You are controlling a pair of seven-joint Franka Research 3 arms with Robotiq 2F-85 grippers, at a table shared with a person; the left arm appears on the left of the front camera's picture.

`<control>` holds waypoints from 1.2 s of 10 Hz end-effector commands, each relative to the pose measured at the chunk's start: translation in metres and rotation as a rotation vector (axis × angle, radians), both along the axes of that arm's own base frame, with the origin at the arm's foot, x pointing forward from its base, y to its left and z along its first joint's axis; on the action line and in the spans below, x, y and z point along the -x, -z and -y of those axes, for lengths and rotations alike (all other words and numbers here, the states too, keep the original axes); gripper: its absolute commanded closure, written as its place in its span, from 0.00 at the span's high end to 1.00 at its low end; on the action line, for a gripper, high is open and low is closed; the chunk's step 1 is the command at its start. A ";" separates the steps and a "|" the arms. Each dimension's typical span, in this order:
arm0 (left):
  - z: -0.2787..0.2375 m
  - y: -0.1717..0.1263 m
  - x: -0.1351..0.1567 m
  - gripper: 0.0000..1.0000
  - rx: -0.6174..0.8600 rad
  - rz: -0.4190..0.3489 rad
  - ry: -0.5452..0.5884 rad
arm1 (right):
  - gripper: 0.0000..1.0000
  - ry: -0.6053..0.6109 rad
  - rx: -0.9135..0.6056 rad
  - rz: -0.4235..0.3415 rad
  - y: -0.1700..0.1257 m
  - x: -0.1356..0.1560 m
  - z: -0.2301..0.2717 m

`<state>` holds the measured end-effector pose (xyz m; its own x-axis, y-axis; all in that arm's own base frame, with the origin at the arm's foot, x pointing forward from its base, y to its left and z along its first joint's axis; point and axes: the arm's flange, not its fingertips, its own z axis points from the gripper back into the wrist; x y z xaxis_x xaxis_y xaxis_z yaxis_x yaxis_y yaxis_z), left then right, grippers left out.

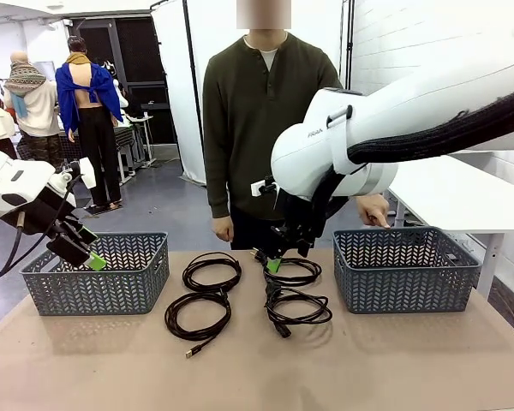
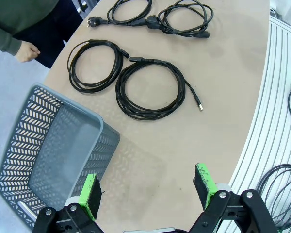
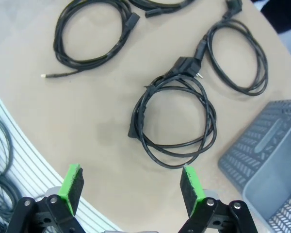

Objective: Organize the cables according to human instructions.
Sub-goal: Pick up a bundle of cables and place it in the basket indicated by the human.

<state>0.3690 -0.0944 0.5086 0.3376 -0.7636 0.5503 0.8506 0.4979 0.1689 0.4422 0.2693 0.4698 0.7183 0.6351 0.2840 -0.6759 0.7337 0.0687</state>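
While right fingers point(image 3: 190, 187) stand apart, coiled cable point(image 3: 137, 114) just beyond them, untouched

Smooth black rubbery cables point(image 2: 150, 114), matt grey plastic lattice baskets point(image 1: 94, 287), matt tan papery counter point(image 1: 368, 360), glossy white arm shell point(image 1: 428, 94), olive knit cloth shirt point(image 1: 248, 111)

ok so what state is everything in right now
far left cable, coiled, on table
near left cable, coiled, on table
far right cable, coiled, on table
near right cable, coiled, on table
left basket, upright, empty
right basket, upright, looks empty
left pincer, open, empty
right pincer, open, empty, short of far right cable
person's hand, at right basket's far rim
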 end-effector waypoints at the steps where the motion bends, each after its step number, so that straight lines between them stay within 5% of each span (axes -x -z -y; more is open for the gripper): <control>1: -0.002 0.001 -0.001 1.00 0.014 -0.004 0.012 | 1.00 0.131 0.024 -0.034 0.001 -0.018 -0.020; 7: -0.002 0.001 -0.001 1.00 0.014 -0.004 0.012 | 1.00 0.382 0.070 -0.128 0.038 -0.042 -0.037; 12: -0.002 0.001 -0.001 1.00 0.014 -0.004 0.012 | 1.00 0.484 0.089 -0.104 0.076 -0.051 -0.039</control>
